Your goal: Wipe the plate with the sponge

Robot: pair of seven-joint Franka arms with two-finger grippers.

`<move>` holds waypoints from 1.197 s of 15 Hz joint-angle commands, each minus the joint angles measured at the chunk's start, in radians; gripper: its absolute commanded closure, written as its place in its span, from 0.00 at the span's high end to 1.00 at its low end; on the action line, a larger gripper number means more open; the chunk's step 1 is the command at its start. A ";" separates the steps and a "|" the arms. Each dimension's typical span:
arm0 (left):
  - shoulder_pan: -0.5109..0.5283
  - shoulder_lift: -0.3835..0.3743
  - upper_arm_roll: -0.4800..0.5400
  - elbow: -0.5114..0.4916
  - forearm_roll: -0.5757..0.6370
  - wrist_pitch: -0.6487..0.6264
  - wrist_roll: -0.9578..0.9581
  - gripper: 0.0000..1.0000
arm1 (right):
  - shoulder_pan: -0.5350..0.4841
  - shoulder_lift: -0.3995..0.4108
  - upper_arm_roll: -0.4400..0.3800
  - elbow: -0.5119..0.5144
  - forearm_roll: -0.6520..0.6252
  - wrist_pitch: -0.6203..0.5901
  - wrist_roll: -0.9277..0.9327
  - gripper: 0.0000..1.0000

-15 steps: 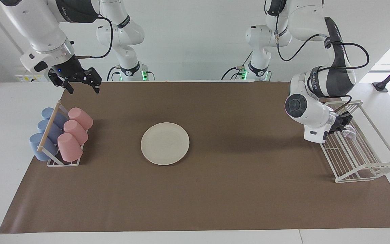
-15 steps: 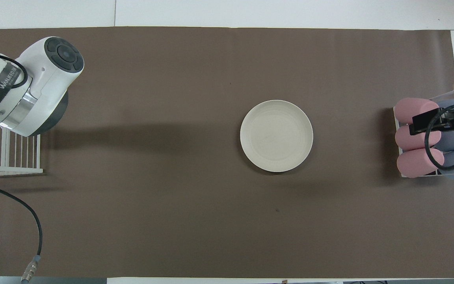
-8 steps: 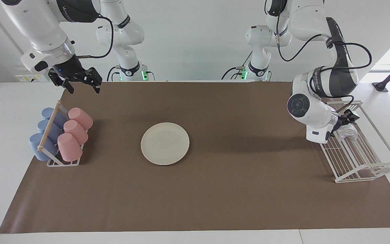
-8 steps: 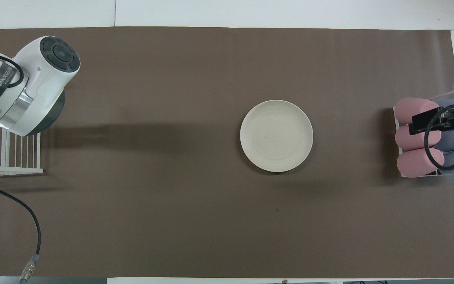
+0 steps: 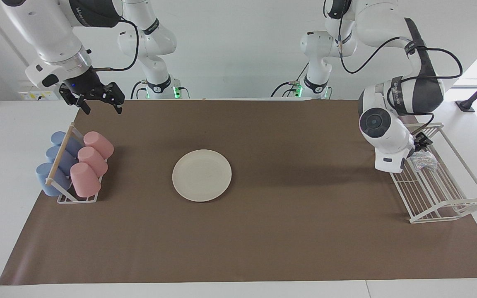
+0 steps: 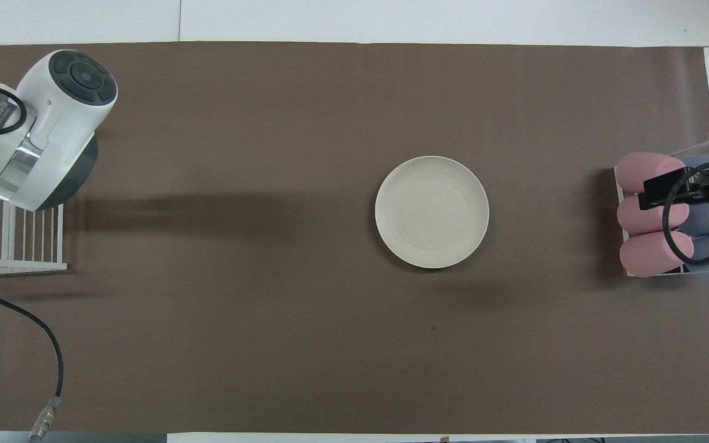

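Note:
The cream-white plate point(image 5: 201, 175) lies flat on the brown mat at the middle of the table, bare; it also shows in the overhead view point(image 6: 431, 211). The silvery mesh sponge point(image 5: 423, 160) sits in the white wire rack point(image 5: 443, 196) at the left arm's end. My left gripper point(image 5: 422, 145) is just above the sponge, at its top, partly hidden by the arm's wrist. In the overhead view the left arm covers the sponge and the gripper. My right gripper point(image 5: 101, 106) is open and empty, waiting in the air over the mat's edge by the cup rack.
A rack with pink and blue cups point(image 5: 75, 165) lying on their sides stands at the right arm's end, seen also from overhead point(image 6: 656, 215) with my right gripper point(image 6: 687, 191) over it. The wire rack point(image 6: 13, 246) shows under the left arm.
The left arm's wrist has shifted a little sideways and turned slightly. The sponge has shifted slightly and bunched up under the gripper. The right arm has not moved.

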 commanded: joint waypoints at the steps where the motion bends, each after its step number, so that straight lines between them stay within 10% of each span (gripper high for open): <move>1: 0.019 -0.053 0.001 0.041 -0.186 -0.002 0.014 1.00 | -0.001 0.004 0.004 0.009 -0.006 0.005 0.022 1.00; 13: 0.079 -0.392 0.001 -0.099 -0.651 -0.144 0.344 1.00 | -0.001 0.004 0.004 0.010 -0.005 0.005 0.022 1.00; 18: 0.116 -0.354 0.012 -0.024 -0.782 -0.179 0.300 1.00 | -0.001 0.004 0.004 0.010 -0.003 0.003 0.022 1.00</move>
